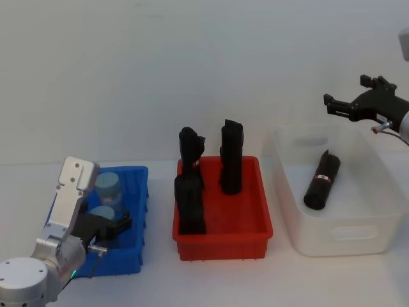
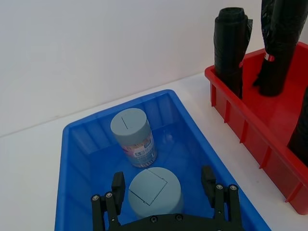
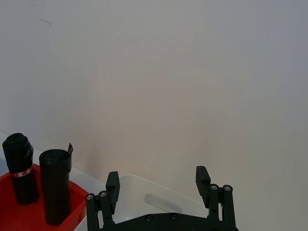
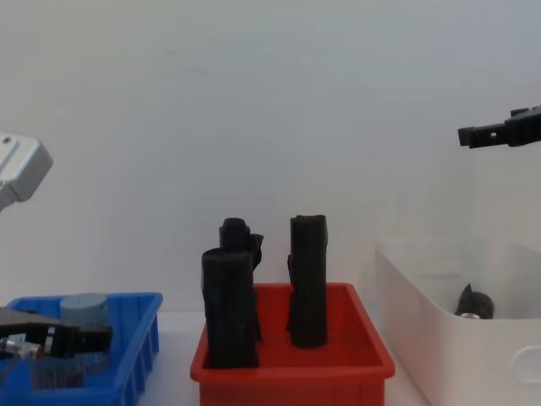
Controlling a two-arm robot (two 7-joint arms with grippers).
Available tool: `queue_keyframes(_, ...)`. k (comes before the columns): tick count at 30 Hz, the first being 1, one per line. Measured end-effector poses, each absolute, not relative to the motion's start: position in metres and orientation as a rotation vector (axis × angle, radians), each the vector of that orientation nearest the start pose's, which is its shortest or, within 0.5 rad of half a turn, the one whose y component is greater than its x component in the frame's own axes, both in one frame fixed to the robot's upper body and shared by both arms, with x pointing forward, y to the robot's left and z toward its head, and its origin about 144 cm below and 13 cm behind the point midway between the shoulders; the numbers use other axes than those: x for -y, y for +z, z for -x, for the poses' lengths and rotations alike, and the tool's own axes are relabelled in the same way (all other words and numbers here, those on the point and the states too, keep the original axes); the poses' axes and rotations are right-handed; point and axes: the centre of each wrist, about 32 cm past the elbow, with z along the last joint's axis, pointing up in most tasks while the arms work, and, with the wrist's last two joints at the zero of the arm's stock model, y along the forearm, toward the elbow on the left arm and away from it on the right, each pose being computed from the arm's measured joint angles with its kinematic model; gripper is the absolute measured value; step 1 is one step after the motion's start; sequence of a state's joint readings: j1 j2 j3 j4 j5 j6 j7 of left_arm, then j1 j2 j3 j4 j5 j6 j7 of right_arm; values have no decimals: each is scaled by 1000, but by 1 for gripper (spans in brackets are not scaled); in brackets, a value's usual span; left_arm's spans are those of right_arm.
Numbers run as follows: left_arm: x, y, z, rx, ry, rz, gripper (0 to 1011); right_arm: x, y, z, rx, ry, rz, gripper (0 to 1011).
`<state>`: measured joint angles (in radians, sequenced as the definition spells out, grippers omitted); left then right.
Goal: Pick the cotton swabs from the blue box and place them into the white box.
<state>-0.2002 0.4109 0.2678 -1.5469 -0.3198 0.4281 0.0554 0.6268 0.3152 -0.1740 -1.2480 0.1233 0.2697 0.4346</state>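
Two cotton swabs jars with grey-blue lids stand in the blue box point(image 1: 135, 192) at the table's left. The far jar point(image 1: 108, 188) point(image 2: 133, 136) is free. The near jar point(image 2: 155, 193) point(image 1: 101, 212) sits between the fingers point(image 2: 118, 186) of my left gripper point(image 2: 162, 183) point(image 1: 112, 225), which is open and low inside the box, its pads on either side of the jar and apart from it. My right gripper point(image 1: 345, 93) point(image 3: 157, 180) hangs open and empty high above the white box point(image 1: 339, 238) at the right.
A red tray point(image 1: 220, 246) with three upright black rolls point(image 1: 231, 158) stands between the two boxes. One black roll point(image 1: 321, 180) lies in the white box. Bare table lies in front of the trays, and a plain wall stands behind.
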Motion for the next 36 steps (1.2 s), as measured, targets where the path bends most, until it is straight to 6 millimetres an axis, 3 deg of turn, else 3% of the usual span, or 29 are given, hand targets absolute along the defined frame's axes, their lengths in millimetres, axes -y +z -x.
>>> queue_keyframes(27,-272,1179,-505,-164,1418,-432,1003,301,1296,-611,138,-1136,210,1002)
queue_keyframes(36,-272,1178,-505,-166,1423,-435,843,301,1296,-611,138,-1136,210,1002)
